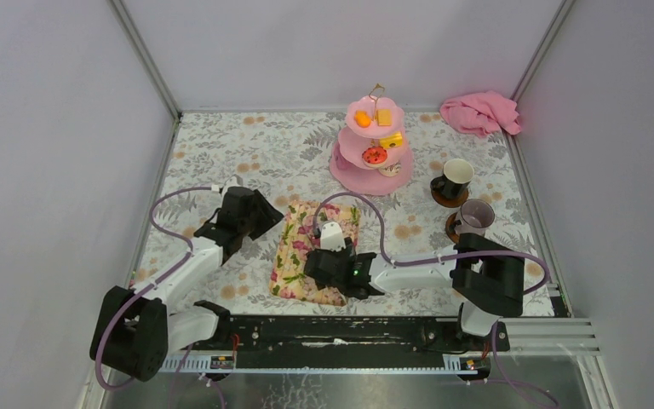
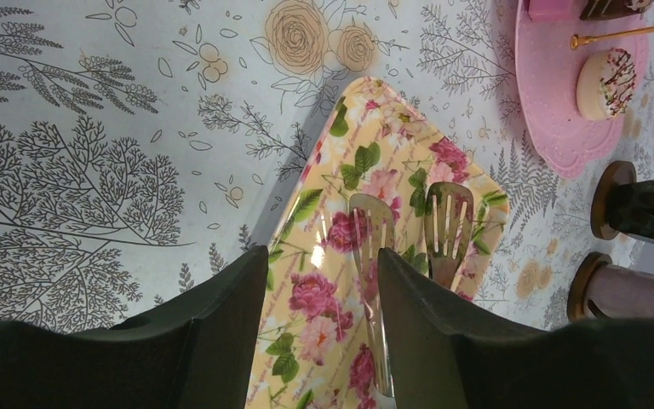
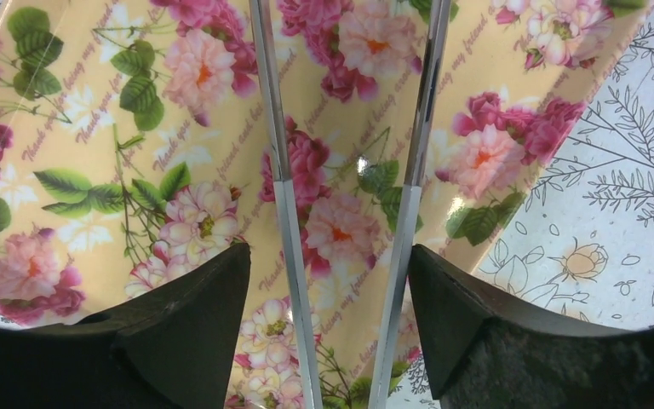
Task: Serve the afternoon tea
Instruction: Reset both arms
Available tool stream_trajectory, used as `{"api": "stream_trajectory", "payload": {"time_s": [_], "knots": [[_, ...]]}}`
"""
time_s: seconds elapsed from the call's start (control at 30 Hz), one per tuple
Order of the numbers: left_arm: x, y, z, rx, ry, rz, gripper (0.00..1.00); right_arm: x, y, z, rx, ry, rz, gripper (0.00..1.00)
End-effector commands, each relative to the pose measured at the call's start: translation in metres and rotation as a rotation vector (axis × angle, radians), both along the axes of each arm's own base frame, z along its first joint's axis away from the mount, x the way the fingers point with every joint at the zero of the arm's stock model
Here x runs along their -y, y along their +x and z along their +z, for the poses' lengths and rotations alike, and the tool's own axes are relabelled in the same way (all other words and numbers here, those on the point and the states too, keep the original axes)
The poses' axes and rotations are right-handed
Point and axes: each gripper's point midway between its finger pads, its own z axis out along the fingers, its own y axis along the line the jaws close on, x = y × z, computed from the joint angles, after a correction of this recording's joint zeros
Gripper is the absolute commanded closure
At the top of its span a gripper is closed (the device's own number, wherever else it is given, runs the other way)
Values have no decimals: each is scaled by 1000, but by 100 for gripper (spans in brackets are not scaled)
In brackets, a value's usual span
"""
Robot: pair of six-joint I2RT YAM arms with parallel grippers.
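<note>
My right gripper [image 3: 328, 256] is wide open, low over the flowered tray [image 3: 94, 128]. The two metal arms of the tongs [image 3: 283, 221] lie on the tray and run up through the gap between its fingers. One arm passes just beside the right-hand finger [image 3: 477, 324], and I cannot tell whether they touch. Nothing is clamped.

My left gripper [image 2: 322, 256] is also spread open and holds nothing. It hangs over the tray's edge, with the slotted ends of the tongs just ahead.

Well beyond the tray stands the pink three-tier stand [image 1: 349, 175]. An orange cake [image 1: 363, 119] and a yellow cake [image 1: 384, 117] sit on top, and a red cake [image 1: 375, 155] is on the middle tier. To its right, the black mug [image 1: 457, 175] and the grey mug [image 1: 475, 215] stand upright on the table [image 1: 221, 145].
</note>
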Motion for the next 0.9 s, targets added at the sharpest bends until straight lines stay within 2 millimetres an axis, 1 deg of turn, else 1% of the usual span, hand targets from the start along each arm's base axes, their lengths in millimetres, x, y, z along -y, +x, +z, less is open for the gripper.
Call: {"api": "stream_trajectory", "payload": {"time_s": [0.0, 0.1, 0.13, 0.27, 0.3, 0.37, 0.43, 0.5, 0.53, 0.6, 0.63, 0.73, 0.8, 0.83, 0.87], "knots": [[-3, 11, 18, 82, 15, 14, 42, -16, 5, 23, 43, 27, 23, 23], [-6, 16, 31, 115, 26, 28, 42, -18, 10, 44, 94, -6, 40, 15], [-7, 18, 37, 134, 27, 35, 41, -17, 13, 60, 117, -2, 41, 13], [-7, 30, 67, 215, 36, 35, 41, -12, 26, 110, 211, -8, 36, 10], [-9, 33, 76, 235, 49, 32, 41, -10, 29, 125, 241, -1, 32, 7], [-11, 39, 96, 290, 80, 26, 41, 1, 38, 153, 318, 1, 1, 3], [-18, 44, 116, 343, 116, 41, 40, 20, 48, 182, 411, -14, -57, 1], [-27, 47, 138, 412, 151, 70, 40, 47, 60, 211, 505, -36, -137, 1], [-30, 49, 150, 448, 163, 81, 39, 64, 67, 227, 546, -39, -191, 1], [-36, 51, 169, 506, 185, 99, 38, 104, 80, 254, 591, -12, -300, 1], [-38, 52, 175, 524, 196, 104, 38, 125, 87, 262, 593, 7, -360, 1], [-44, 56, 183, 547, 235, 120, 38, 192, 104, 277, 624, 51, -529, 0], [-47, 59, 181, 547, 255, 132, 37, 233, 108, 286, 670, 61, -648, 0], [-47, 61, 180, 552, 262, 136, 37, 258, 111, 290, 693, 53, -723, 0], [-47, 63, 179, 553, 268, 136, 37, 272, 111, 292, 705, 55, -764, 0]]}}
